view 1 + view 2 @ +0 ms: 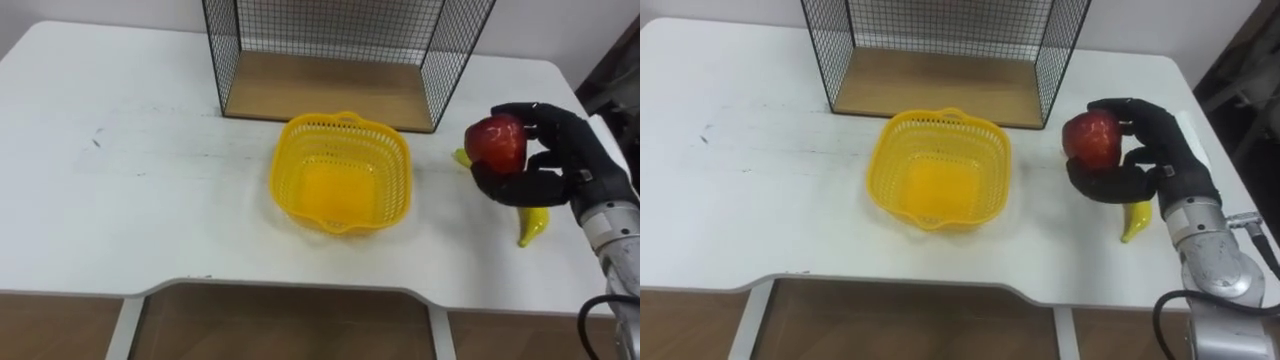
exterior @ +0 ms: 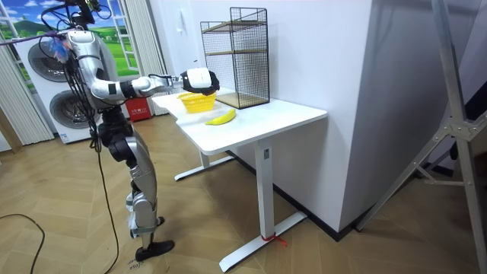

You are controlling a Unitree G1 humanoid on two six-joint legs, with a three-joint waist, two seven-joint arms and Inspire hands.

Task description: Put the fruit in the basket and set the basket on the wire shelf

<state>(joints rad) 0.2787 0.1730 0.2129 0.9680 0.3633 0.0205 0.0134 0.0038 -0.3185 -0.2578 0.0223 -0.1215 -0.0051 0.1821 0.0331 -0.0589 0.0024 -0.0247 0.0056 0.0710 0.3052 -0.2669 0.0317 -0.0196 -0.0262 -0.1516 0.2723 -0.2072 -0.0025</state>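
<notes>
Nearest the camera ran the front edge of the white surface [image 1: 120,200]; its left half carried nothing. At the centre stood the yellow basket [image 1: 343,120], upright and empty, just in front of the open face of the wire shelf [image 1: 330,90]. To the right of the basket, the right hand [image 1: 570,150] held the apple [image 1: 497,142] raised above the surface, fingers curled over its top and thumb clenched beneath it. The banana [image 1: 533,225] lay on the surface below the hand, partly hidden by it and near the right edge.

Judged stage: one fruit lifted, not yet carried to the basket.

Hazards:
- The grasp covered mainly the apple's right side. A quick sideways swing could roll the apple out of the fingers and onto the surface.
- The basket looked light. A low approach could strike its right rim and push it leftward or against the shelf.
- A release from height could bounce the apple out.
- The forearm hung over the banana. A lowered wrist could sweep it toward the right edge and off.

Clearances: a bare strip separated basket and hand, giving a free path leftward. The shelf's right front post stood just behind that path and called for a margin. Bare room lay left of the basket and in front of it.
</notes>
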